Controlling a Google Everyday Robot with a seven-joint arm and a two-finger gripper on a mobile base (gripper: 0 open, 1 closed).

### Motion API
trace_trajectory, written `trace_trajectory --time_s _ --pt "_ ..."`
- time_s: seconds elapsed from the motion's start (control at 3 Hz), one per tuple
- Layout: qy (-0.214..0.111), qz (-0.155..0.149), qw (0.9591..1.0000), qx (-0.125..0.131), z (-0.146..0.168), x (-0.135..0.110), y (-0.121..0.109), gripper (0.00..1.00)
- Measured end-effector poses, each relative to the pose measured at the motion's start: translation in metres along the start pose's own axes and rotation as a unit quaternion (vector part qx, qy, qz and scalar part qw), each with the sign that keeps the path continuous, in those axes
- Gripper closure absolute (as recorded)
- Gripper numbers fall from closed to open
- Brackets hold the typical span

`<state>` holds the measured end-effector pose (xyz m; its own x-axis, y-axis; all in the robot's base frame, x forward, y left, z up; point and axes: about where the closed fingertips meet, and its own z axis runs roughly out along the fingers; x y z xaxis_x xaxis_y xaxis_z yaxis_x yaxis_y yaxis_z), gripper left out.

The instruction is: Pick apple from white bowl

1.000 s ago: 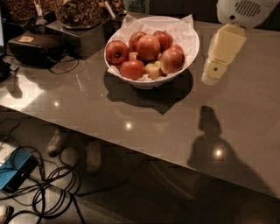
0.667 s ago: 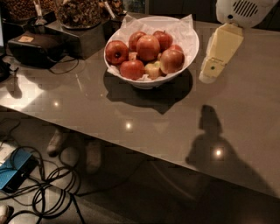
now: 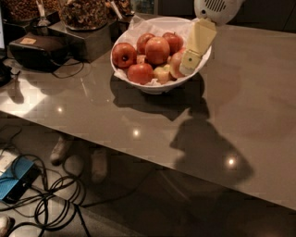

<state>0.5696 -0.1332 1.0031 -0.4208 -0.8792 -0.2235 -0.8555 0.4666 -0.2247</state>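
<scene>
The gripper (image 3: 188,69) hangs over the right side of the white bowl (image 3: 156,87), its cream-coloured length slanting down from the pale round arm housing (image 3: 216,9) at the top of the view. I cannot tell whether it is spread or closed; from here it reads as one flat shape. Its tip lies across the apple (image 3: 174,65), the red-orange one by the bowl's right wall, so only the fruit's left part shows, and contact is hard to judge. It does not appear to be carrying anything.

Beside that apple sits a small pale apple (image 3: 162,74), with a deep red apple (image 3: 124,54) at the far left of the pile and more red fruit between. Crinkled white paper (image 3: 138,23) lines the bowl. The bowl stands on the glossy grey bench (image 3: 240,106), which carries the arm's dark shadow (image 3: 208,148). A black box (image 3: 39,48) sits at the bench's left end, and tangled cables (image 3: 51,203) lie on the floor below.
</scene>
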Motion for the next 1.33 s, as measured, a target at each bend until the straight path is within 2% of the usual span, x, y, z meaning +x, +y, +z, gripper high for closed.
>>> trace_trajectory --time_s 0.33,0.67,1.0,1.33 --pt "0.0 -0.018 0.9998 -0.001 0.013 -0.029 -0.001 0.0" --pt "-0.017 -0.009 0.9998 0.009 0.013 -0.027 -0.004 0.0" --pt "-0.029 0.027 0.9992 0.012 0.021 -0.021 -0.013 0.04" --pt "-0.032 0.05 0.9982 0.012 0.027 -0.016 -0.017 0.11"
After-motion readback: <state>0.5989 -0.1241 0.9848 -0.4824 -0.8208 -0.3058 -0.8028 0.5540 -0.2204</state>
